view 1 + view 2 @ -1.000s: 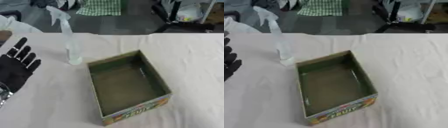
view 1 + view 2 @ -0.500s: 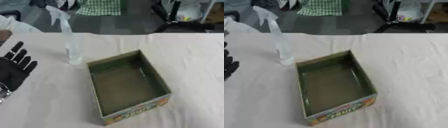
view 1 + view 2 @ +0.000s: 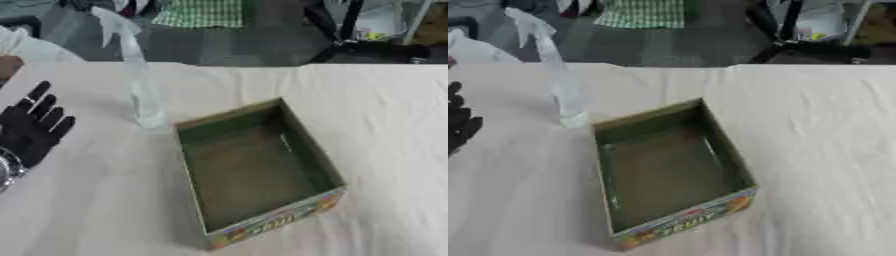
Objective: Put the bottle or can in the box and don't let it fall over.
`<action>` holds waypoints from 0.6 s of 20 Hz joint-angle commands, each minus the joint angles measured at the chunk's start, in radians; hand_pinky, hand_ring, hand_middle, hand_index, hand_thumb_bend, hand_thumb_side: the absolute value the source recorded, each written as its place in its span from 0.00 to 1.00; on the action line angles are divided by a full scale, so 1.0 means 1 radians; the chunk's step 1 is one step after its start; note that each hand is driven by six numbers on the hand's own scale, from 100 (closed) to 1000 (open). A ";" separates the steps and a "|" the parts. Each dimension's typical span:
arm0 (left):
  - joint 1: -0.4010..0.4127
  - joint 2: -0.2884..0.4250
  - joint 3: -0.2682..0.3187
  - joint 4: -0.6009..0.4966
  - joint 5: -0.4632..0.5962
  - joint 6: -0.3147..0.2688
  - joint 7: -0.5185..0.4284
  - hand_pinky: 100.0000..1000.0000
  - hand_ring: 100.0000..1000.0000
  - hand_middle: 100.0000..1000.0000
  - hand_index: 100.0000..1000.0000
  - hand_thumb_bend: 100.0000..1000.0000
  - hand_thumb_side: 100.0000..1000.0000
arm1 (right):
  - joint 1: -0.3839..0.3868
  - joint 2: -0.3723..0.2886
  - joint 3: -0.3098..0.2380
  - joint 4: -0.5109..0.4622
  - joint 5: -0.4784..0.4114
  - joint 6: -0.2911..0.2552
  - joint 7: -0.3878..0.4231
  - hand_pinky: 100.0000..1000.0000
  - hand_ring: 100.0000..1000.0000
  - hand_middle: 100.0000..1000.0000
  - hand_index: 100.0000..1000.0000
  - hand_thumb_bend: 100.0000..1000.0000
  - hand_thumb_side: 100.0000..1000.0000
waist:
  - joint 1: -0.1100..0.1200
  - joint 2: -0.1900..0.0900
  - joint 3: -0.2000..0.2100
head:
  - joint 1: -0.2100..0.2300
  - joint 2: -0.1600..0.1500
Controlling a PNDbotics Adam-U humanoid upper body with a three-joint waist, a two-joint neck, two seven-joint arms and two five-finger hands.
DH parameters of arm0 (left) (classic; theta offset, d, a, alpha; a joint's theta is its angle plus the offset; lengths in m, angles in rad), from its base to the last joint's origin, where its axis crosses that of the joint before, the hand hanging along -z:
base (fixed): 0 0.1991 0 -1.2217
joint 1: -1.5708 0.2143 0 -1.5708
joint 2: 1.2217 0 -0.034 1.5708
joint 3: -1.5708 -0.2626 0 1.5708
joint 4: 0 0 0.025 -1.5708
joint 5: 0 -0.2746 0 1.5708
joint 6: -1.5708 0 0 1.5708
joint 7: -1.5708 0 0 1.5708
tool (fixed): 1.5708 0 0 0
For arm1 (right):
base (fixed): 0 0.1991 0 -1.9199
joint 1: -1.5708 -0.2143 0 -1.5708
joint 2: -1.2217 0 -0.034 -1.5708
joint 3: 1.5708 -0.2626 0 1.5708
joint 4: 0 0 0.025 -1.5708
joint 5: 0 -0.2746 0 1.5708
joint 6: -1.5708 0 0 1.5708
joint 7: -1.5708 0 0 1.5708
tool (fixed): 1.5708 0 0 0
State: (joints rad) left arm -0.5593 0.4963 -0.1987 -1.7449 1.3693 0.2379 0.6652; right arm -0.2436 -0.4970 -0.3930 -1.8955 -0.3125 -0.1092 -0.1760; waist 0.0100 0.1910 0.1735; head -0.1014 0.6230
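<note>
box [image 3: 677, 225] near wall, outside: bright multicoloured print with the word "FRUIT" in yellow capitals, running along the wall and tilted up toward the right
spray bottle [image 3: 140, 85], far left of the box: clear, no lettering that can be read

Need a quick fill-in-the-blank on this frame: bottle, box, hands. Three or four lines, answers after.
1. The clear spray bottle stands ____ on the white tablecloth, outside the box.
2. The cardboard box holds ____ inside it.
3. The only robot hand in view is the ____ hand, black, fingers straight.
4. That hand is ____ the bottle, with cloth showing between them.

Answers: upright; nothing; left; apart from
</note>
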 commanded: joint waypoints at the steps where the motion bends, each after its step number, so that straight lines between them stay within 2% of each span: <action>1: -0.026 0.042 0.019 0.012 0.008 0.022 -0.027 0.00 0.00 0.22 0.93 0.37 1.00 | -0.012 -0.021 -0.002 -0.014 -0.005 -0.002 0.004 0.83 0.92 1.00 1.00 0.00 0.66 | 0.000 -0.010 -0.001 | 0.012 -0.005; 8: -0.062 0.049 0.019 0.043 0.043 0.083 -0.043 0.00 0.00 0.21 0.96 0.31 1.00 | -0.016 -0.021 0.000 -0.014 -0.008 -0.001 0.006 0.83 0.92 1.00 1.00 0.00 0.66 | 0.000 -0.006 -0.004 | 0.019 -0.009; 12: -0.095 0.044 0.013 0.073 0.059 0.092 -0.047 0.00 0.00 0.21 0.96 0.31 1.00 | -0.018 -0.021 0.001 -0.013 -0.010 -0.002 0.007 0.83 0.92 1.00 1.00 0.00 0.66 | -0.001 -0.005 -0.008 | 0.028 -0.015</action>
State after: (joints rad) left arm -0.6351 0.5149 -0.1929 -1.6699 1.4220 0.3242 0.6199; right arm -0.2493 -0.4970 -0.3877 -1.8955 -0.3144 -0.1096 -0.1718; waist 0.0102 0.1978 0.1658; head -0.0793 0.6212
